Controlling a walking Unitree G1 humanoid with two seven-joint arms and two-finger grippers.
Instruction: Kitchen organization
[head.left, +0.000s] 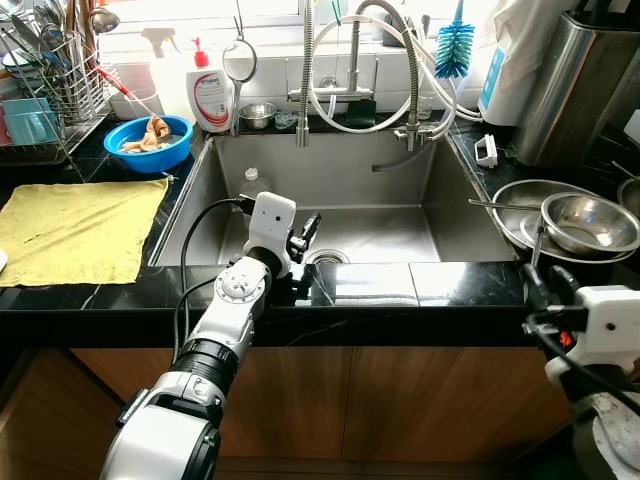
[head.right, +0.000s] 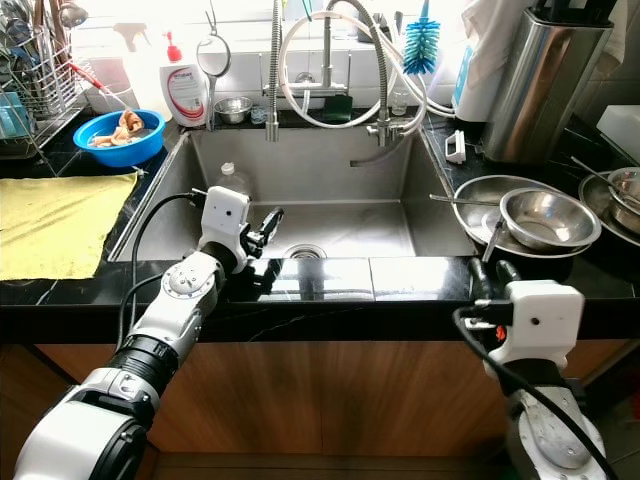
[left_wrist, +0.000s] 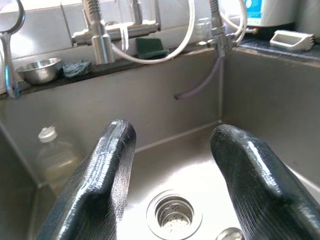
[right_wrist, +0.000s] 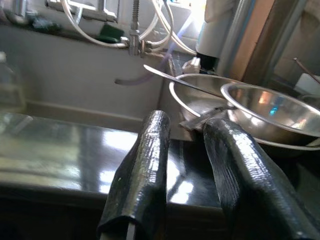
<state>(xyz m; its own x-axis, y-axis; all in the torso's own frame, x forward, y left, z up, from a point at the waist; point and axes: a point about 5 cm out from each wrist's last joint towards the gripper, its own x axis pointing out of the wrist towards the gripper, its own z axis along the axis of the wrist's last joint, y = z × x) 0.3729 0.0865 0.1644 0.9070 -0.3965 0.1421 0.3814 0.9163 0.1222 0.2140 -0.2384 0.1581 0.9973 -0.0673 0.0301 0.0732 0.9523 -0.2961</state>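
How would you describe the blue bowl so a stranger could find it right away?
Start at the steel sink and go to its back left corner. On the black counter, beside the white soap bottle and behind the yellow cloth, sits the blue bowl. Every other bowl nearby is bare steel.

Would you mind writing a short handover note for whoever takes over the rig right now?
Left gripper: open, empty, reaching over the front edge of the sink, above the basin near the drain.
Right gripper: open, empty, at the counter edge just in front of the stacked steel bowls.
In the sink: a clear bottle in the back left corner.
Left counter: yellow cloth, blue bowl.
Done: nothing is held.
Left: bottle and bowls not yet picked up.
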